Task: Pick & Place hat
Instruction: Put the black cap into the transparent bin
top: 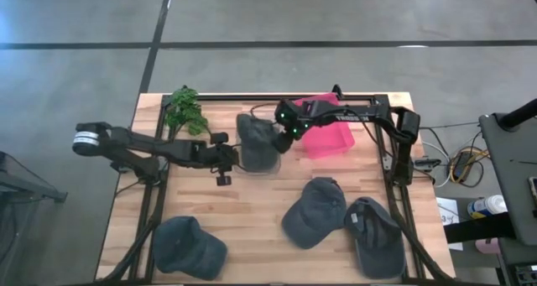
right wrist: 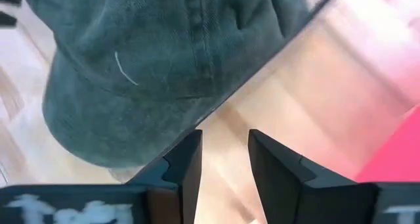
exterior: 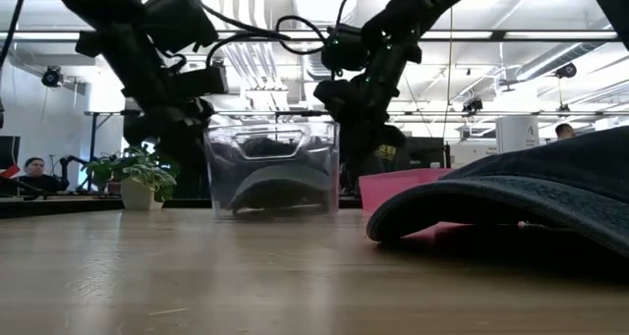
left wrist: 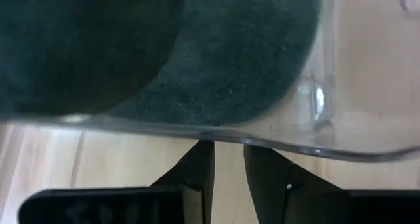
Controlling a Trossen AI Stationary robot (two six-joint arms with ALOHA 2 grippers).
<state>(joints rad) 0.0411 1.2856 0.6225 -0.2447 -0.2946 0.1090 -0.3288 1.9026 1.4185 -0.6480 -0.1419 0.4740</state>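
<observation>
A: Start at the left. What's there?

B: A dark cap [top: 189,246] lies on the near left corner of the tabletop [top: 252,209], and a small green plant [top: 186,110] stands at the far left edge. The left hand [top: 228,158] reaches in from that side to the wall of a clear plastic bin [top: 258,143].

A: Is it gripping the bin?

B: Its wrist view shows the fingers [left wrist: 197,171] set narrow, a slim gap between them, right at the bin's rim. Whether they pinch the wall I cannot tell.

A: And the hat itself?

B: A dark green cap [top: 256,135] sits inside the clear bin, near the middle of the far half of the tabletop. In the low view it fills the bin's lower part.

A: The right side?

B: The right hand [top: 289,135] is at the bin's opposite wall, fingers [right wrist: 187,161] also narrow and straddling the rim, by its wrist view. Just beyond is a pink bin [top: 323,128]. Two more caps [top: 315,210] lie on the near right.

A: How should this step go?

B: I judge both hands are handling the bin together. They should move level and in step, so the thin wall does not slip or flex and the cap stays put, and steer clear of the pink bin alongside.
</observation>
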